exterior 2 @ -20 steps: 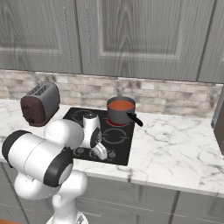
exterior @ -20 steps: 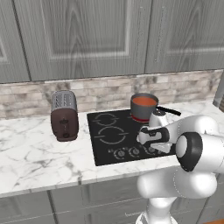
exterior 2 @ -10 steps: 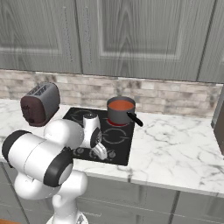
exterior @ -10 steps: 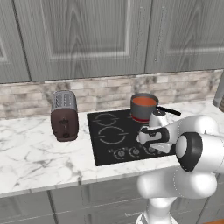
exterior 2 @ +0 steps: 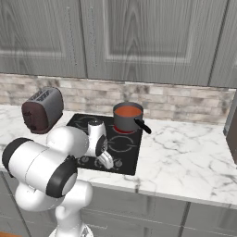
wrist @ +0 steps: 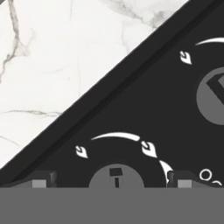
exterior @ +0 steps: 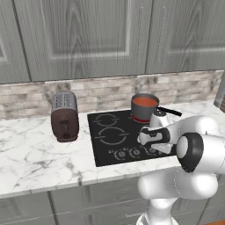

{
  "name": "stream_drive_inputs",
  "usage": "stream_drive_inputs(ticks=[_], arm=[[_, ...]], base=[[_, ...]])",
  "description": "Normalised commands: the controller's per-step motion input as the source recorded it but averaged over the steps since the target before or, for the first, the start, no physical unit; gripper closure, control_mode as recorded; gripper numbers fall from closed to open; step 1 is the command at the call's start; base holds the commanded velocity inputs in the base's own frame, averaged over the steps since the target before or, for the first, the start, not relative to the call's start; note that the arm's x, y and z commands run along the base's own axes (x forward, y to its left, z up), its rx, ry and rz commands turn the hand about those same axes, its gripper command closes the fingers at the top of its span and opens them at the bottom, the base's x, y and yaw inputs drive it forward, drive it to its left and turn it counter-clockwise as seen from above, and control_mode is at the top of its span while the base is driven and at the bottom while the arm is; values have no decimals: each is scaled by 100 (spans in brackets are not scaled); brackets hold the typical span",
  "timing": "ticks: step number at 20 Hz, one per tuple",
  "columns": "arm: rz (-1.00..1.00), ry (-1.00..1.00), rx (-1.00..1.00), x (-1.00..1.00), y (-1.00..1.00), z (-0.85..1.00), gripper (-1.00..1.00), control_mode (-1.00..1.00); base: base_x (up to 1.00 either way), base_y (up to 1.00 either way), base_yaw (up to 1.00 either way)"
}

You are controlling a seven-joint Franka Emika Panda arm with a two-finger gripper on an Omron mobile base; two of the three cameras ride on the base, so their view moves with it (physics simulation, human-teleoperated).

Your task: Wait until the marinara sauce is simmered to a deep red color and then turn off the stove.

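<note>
Hand view: gripper (wrist: 112,181) jaws spread wide, nothing between them, both tips at the bottom edge flanking a round grey knob (wrist: 116,176) on the stove (wrist: 175,113). Second knob (wrist: 213,96) at right edge; white marble counter (wrist: 65,57) takes the upper left.

Left base view: marinara sauce (exterior: 144,102) — orange-red — sits in the saucepan (exterior: 144,108) right of centre, on the stove's back right burner. Toaster (exterior: 64,115) at left on the counter, close beside the stove.

Right base view: gripper (exterior 2: 106,160) hangs over the knob row at lower centre-left.
</note>
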Motion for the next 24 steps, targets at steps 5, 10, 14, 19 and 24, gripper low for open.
stream_drive_inputs(ticks=[5,10,14,19,24], arm=[[0,0,0,0,0,0,-100,-100],[0,0,0,0,0,0,-100,-100],[0,0,0,0,0,0,-100,-100],[0,0,0,0,0,0,-100,-100],[0,0,0,0,0,0,-100,-100]], base=[[0,0,0],[0,0,0],[0,0,0],[0,0,0],[0,0,0]])
